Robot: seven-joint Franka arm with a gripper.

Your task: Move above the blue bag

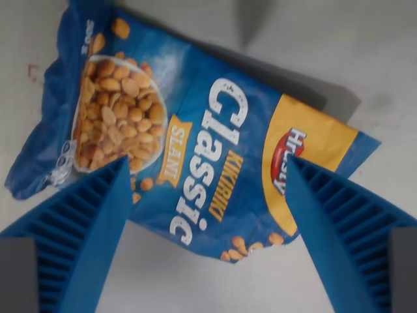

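A blue snack bag (195,130) printed with peanuts and the word "Classic" lies flat on the pale table (378,39), stretching diagonally across most of the wrist view. My gripper (207,166) hovers directly over it and is open. One ribbed blue finger (85,228) rises from the wrist view's lower left, and a second finger (339,228) rises from the lower right. Both tips overlap the bag's lower edge in the picture. Nothing sits between them.
A dark shadow (254,23) falls on the table above the bag near the top edge. Bare pale tabletop shows around most of the bag.
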